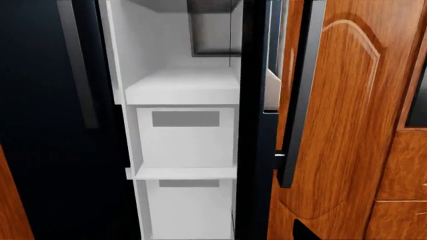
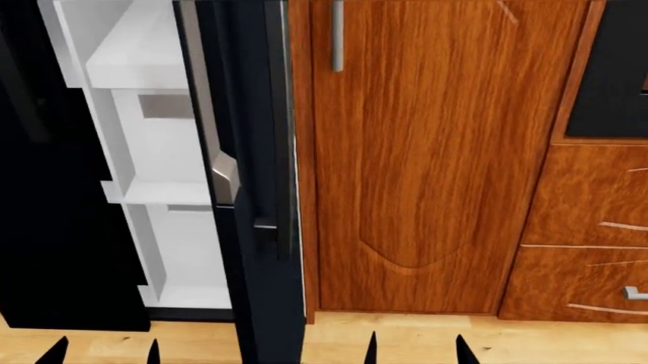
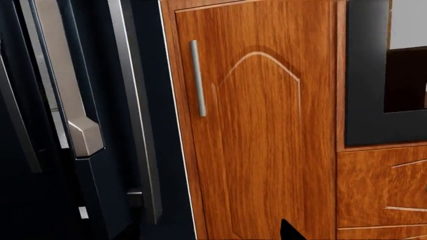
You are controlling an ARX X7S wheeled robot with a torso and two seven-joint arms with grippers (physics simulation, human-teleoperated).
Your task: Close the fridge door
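The fridge door (image 2: 253,152) stands open, swung out toward me and seen edge-on, glossy black with a long bar handle (image 2: 281,114) and a thin white edge. Left of it the white shelves and bins (image 2: 162,152) of the fridge interior are exposed. At the bottom of the head view my left gripper (image 2: 103,353) is open in front of the interior, and my right gripper (image 2: 415,350) is open in front of the wood cabinet. Neither touches the door. The left wrist view shows the door (image 1: 253,125) and its handle (image 1: 300,100); the right wrist view shows the door (image 3: 160,165) from its outer side.
A second black fridge door (image 2: 41,189) is shut at the far left. Right of the fridge stand a reddish wood cabinet door (image 2: 426,152) with a grey handle (image 2: 336,38), a black oven window (image 2: 612,76) and wood drawers (image 2: 587,227). A light wood floor (image 2: 405,334) lies below.
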